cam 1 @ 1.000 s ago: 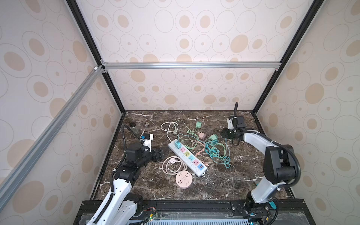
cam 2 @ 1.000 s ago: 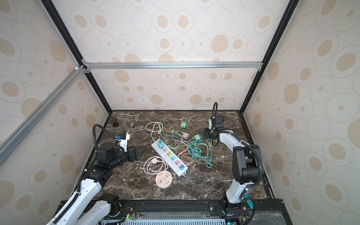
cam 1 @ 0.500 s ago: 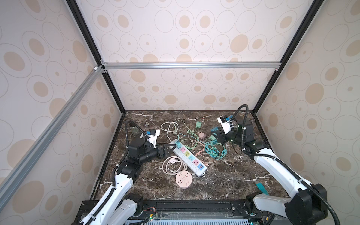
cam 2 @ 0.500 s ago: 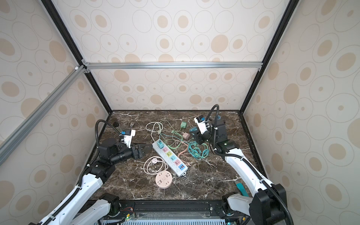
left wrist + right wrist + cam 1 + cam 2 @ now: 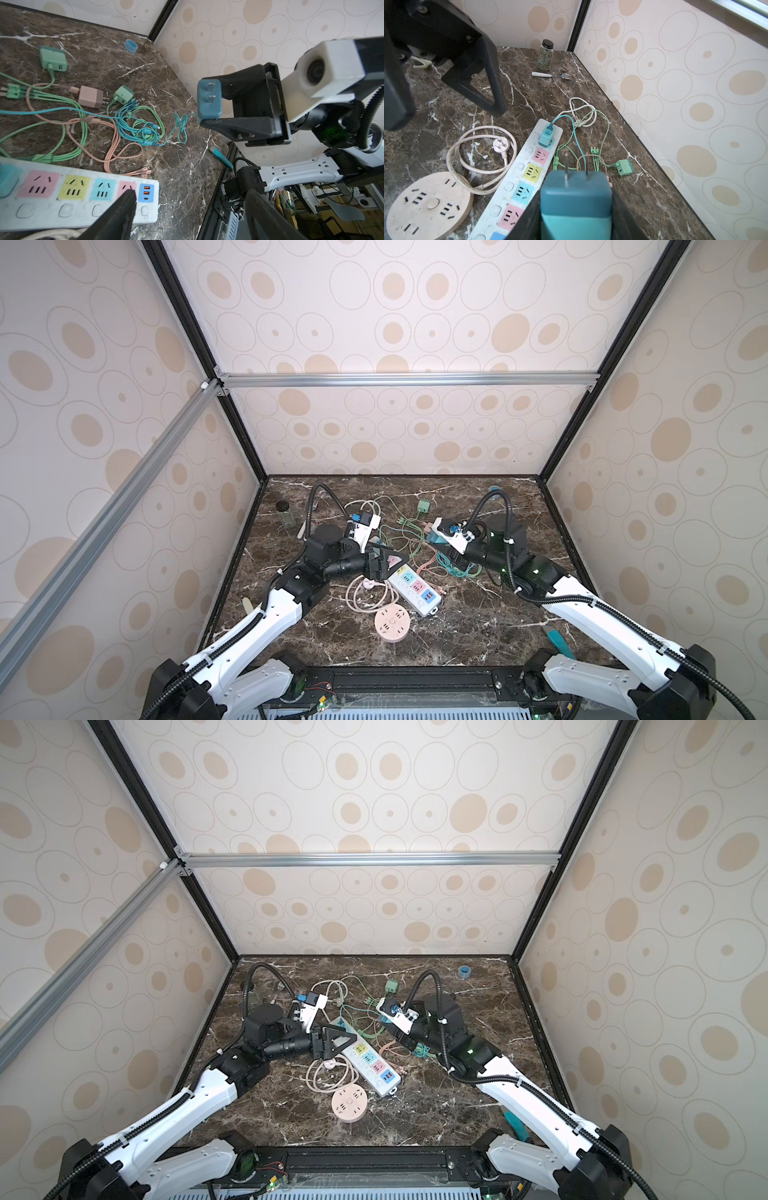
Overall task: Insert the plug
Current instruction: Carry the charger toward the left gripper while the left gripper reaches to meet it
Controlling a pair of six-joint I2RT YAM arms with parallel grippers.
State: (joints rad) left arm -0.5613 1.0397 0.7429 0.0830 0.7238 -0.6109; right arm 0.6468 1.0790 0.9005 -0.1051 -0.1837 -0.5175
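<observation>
Dark marble surface (image 5: pixel 478 626): right jaws clamp teal plug (image 5: pixel 208 99), lifted off it near power strip (image 5: pixel 415 591), mostly hidden in both top views. Left jaws open over strip, covering part of it.

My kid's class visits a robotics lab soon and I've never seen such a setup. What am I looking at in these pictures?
Two white robot arms with black pincers work over a dark marble tabletop. Two pictures look down from overhead; the others come from a camera on each wrist. On the table lie a white power strip with coloured sockets, a round pink socket disc and tangled green, teal and pink charger cables. The right gripper clamps a teal two-pin plug block. The left gripper is open and empty, near the strip.
</observation>
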